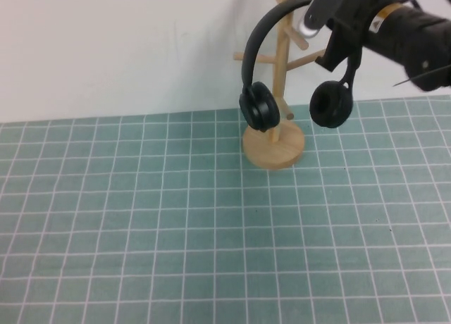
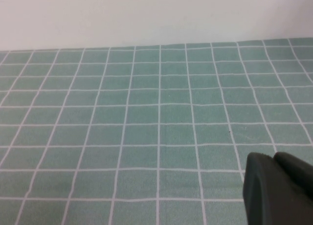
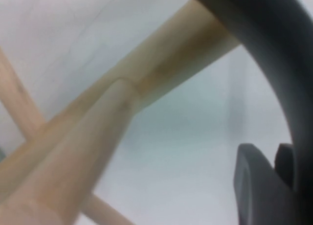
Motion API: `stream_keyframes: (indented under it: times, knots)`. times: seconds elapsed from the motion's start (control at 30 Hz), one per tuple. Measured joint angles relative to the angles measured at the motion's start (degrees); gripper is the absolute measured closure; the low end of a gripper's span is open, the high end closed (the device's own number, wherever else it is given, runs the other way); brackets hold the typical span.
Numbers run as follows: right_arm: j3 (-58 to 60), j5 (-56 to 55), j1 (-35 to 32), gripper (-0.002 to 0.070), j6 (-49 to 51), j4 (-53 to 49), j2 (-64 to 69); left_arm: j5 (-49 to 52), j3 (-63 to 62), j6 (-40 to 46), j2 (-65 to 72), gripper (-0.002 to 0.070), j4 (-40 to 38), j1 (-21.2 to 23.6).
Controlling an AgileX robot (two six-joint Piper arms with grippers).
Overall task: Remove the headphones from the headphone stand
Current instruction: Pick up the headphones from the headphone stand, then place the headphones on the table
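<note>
On the left, the left gripper [image 2: 276, 188] is showing only in its own wrist view as a dark edge hovering over the green grid mat [image 1: 141, 218], and it is closed. Toward the middle, the headphones [image 1: 258, 104] are hanging by their thin headband from the right gripper in front of the headphone stand [image 1: 280, 70], one cup on each side of the pole. They are looking light, with a springy band and soft pads; the headband's top is probably the best hold. On the right, the right gripper [image 1: 337, 14] is sitting at that headband, apparently clamping it. No writing is readable.
</note>
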Motion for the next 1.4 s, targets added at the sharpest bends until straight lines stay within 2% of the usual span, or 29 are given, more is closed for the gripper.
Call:
stream_keyframes:
  times: [0.23, 0.53, 0.67, 0.93, 1.17, 1.4]
  knots:
    - [0.0, 20.8, 1.6, 0.0629, 9.0, -4.6, -9.4, 0.0, 0.0, 0.0, 0.0, 0.0679, 0.0, 0.0]
    - [0.0, 54.8, 10.7, 0.0629, 40.3, -8.6, -18.8, 0.0, 0.0, 0.0, 0.0, 0.0679, 0.0, 0.0]
    - [0.1, 63.1, 15.9, 0.0629, 52.8, -8.7, -16.0, 0.0, 0.0, 0.0, 0.0, 0.0679, 0.0, 0.0]
    - [0.5, 62.0, 21.8, 0.0629, 56.8, -5.7, -0.3, 0.0, 0.0, 0.0, 0.0, 0.0679, 0.0, 0.0]
    - [0.5, 56.6, 22.1, 0.0629, 56.8, -4.1, 11.0, 0.0, 0.0, 0.0, 0.0, 0.0679, 0.0, 0.0]
    - [-3.2, 52.0, 21.7, 0.0629, 57.3, -5.8, 16.0, 0.0, 0.0, 0.0, 0.0, 0.0679, 0.0, 0.0]
